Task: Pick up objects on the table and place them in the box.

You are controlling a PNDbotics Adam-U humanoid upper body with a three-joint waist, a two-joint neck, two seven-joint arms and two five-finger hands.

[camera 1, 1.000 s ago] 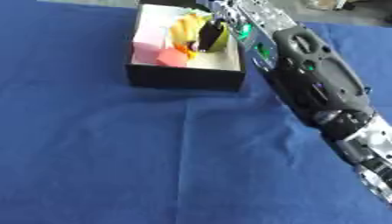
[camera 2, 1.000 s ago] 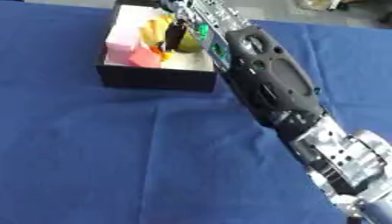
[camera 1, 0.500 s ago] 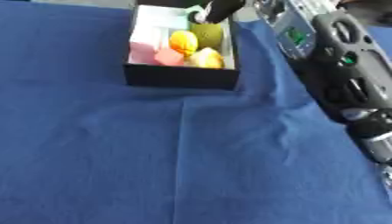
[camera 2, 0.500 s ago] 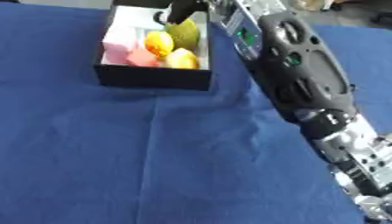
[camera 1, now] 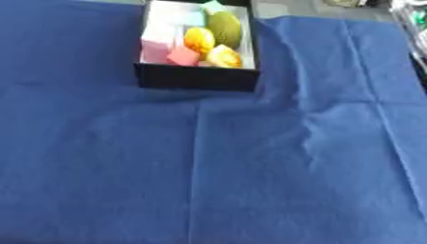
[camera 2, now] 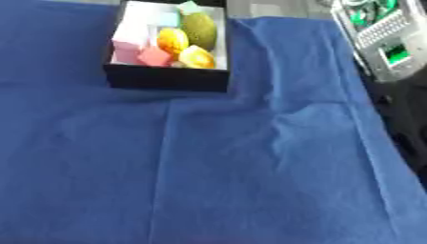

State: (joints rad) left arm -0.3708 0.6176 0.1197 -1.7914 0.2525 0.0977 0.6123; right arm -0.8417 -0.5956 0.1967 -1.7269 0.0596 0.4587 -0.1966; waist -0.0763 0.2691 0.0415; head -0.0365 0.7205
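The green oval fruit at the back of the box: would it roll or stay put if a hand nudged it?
The green oval fruit looks rounded and smooth, so on open cloth it would probably roll. Here it seems wedged between the box wall and the orange piece, so it likely stays. Its weight cannot be judged.

A big blue cloth (camera 1: 250,181) covers the table. It has a straight fold line down the middle and some soft bumps and wrinkles on the right side. Past the far edge of the cloth, a strip of grey floor (camera 2: 275,8) shows at the top, right beside the cloth's edge.
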